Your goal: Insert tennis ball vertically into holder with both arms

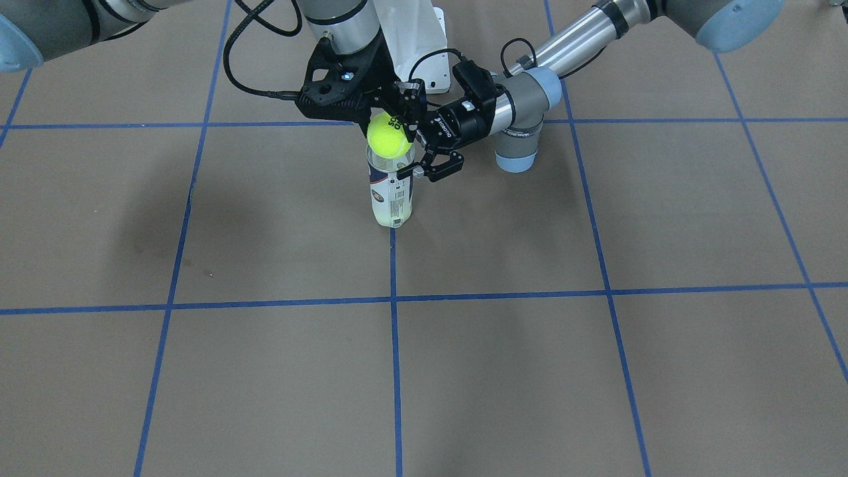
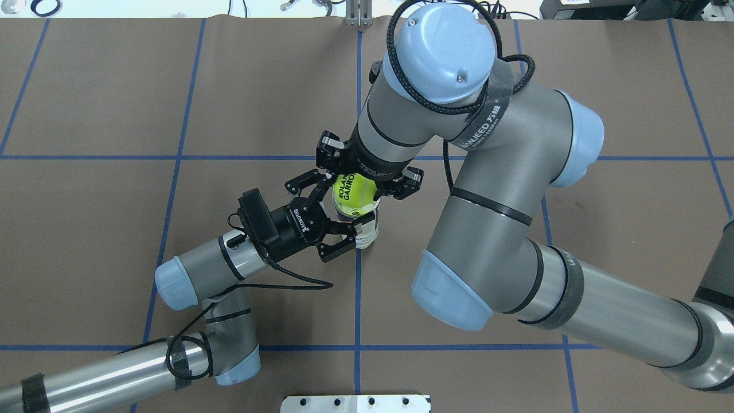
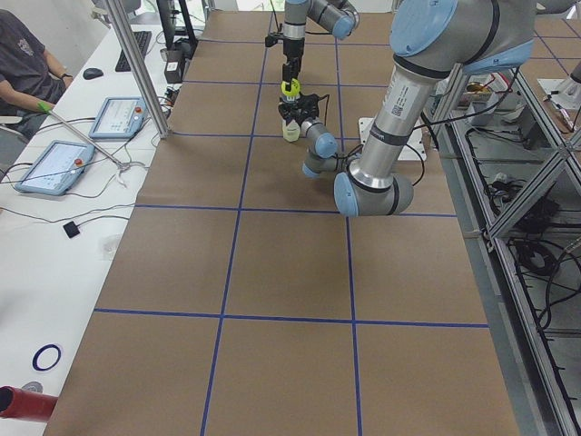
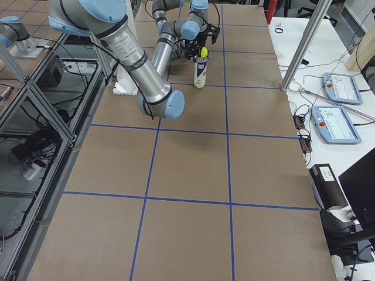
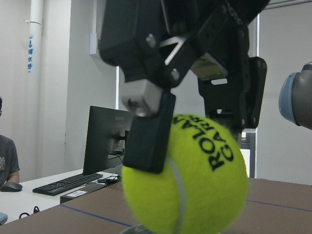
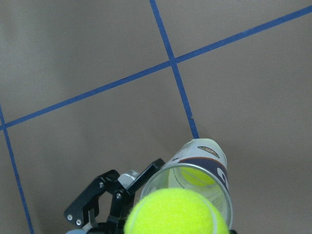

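The holder (image 1: pixel 391 189) stands upright on the brown table, a clear tube with a white and navy label; it also shows in the overhead view (image 2: pixel 367 232) and the right wrist view (image 6: pixel 214 161). Another ball (image 6: pixel 195 176) lies at its bottom. My right gripper (image 2: pixel 356 189) points straight down and is shut on a yellow tennis ball (image 1: pixel 387 134). The ball sits right at the tube's open mouth. My left gripper (image 2: pixel 338 213) reaches in level from the side. Its fingers (image 6: pixel 146 175) clasp the tube just under the rim. The left wrist view shows the ball (image 5: pixel 190 175) close up.
The white pedestal base (image 1: pixel 424 46) stands behind the tube. Blue tape lines (image 1: pixel 394 331) grid the table. A seated operator (image 3: pixel 18 64) and tablets (image 4: pixel 334 123) are at the side bench, and a metal post (image 3: pixel 136 64) rises there. A perforated plate (image 2: pixel 355 403) lies at the robot's edge.
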Robot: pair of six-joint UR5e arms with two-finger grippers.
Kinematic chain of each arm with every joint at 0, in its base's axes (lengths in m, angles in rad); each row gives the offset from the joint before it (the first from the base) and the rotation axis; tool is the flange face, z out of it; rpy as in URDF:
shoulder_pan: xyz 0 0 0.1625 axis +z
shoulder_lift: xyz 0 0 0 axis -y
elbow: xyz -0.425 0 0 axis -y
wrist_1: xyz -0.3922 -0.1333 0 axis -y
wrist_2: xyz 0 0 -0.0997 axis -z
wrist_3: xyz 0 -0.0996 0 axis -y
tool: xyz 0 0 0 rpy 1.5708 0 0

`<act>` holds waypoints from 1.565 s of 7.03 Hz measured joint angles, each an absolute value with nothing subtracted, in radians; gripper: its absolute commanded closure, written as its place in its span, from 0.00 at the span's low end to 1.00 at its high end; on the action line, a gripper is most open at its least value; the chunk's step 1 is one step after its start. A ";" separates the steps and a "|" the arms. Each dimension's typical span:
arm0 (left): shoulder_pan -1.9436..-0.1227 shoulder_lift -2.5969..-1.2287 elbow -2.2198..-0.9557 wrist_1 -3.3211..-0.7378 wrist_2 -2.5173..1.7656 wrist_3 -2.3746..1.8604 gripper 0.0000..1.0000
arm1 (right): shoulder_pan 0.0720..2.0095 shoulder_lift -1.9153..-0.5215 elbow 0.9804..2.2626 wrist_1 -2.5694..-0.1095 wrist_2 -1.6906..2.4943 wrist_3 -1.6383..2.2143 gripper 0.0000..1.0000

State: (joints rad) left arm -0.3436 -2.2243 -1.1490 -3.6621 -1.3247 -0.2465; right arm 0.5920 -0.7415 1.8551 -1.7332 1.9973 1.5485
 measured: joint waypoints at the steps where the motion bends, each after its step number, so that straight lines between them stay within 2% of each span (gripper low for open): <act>1: -0.344 -2.224 -1.149 -3.662 -1.325 -0.247 0.15 | 0.592 -0.742 1.852 -1.731 1.997 1.548 0.59; 3: -0.344 -2.223 -1.149 -3.663 -1.321 -0.247 0.15 | 0.592 -0.742 1.849 -1.730 1.997 1.548 0.17; 4: -0.344 -2.223 -1.149 -3.663 -1.320 -0.246 0.14 | 0.592 -0.742 1.849 -1.730 1.997 1.548 0.04; 8: -0.344 -2.222 -1.150 -3.663 -1.319 -0.246 0.12 | 0.592 -0.742 1.849 -1.730 1.997 1.549 0.03; 9: -0.344 -2.222 -1.151 -3.663 -1.319 -0.246 0.02 | 0.593 -0.741 1.851 -1.731 1.997 1.549 0.02; 11: -0.345 -2.223 -1.175 -3.662 -1.317 -0.249 0.01 | 0.614 -0.745 1.862 -1.732 2.005 1.547 0.02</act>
